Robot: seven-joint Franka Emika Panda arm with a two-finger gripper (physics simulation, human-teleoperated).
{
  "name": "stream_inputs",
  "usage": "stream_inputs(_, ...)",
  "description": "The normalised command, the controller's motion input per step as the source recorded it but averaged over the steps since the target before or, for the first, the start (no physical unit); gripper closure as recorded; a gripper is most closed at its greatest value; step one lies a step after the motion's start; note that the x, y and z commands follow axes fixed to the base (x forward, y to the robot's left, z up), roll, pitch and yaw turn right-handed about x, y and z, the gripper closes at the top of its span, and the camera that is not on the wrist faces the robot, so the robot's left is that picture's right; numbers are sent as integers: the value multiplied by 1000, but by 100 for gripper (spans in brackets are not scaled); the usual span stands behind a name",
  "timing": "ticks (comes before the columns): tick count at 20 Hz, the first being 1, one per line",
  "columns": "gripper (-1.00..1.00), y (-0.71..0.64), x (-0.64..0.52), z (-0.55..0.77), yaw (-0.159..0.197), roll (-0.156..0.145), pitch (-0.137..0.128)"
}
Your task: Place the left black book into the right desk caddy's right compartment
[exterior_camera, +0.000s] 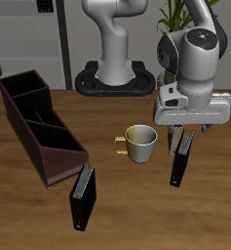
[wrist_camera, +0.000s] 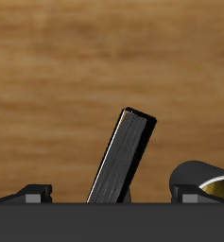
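Observation:
The left black book (exterior_camera: 180, 162) stands on edge on the wooden table beside the mug, slim and plain black. My gripper (exterior_camera: 181, 139) is right above it, open, with a finger on each side of the book's top edge. In the wrist view the book (wrist_camera: 123, 156) leans between my gripper's (wrist_camera: 112, 195) fingers, with a gap on both sides. The right desk caddy (exterior_camera: 41, 123), long and dark maroon-brown, lies far off across the table. Its rectangular end section (exterior_camera: 22, 91) is at the back end.
A pale yellow mug (exterior_camera: 139, 144) stands close beside the book; its rim shows in the wrist view (wrist_camera: 206, 180). Another black book (exterior_camera: 82, 198) stands near the table's front edge, by the caddy's near end. The robot's base (exterior_camera: 112, 76) is at the back.

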Motion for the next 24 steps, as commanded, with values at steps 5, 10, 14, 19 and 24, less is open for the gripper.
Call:
stream_inputs(5,-100,6,56,-325,-3,6,48)
stream_inputs(10,-100,-55,34,-199,-17,-4,29)
stream_inputs(14,-100,-74,65,-262,12,-11,47)
stream_inputs(19,100,-61,54,-322,2,20,51)
stream_inputs(24,100,-77,-16,-76,-7,-4,9)
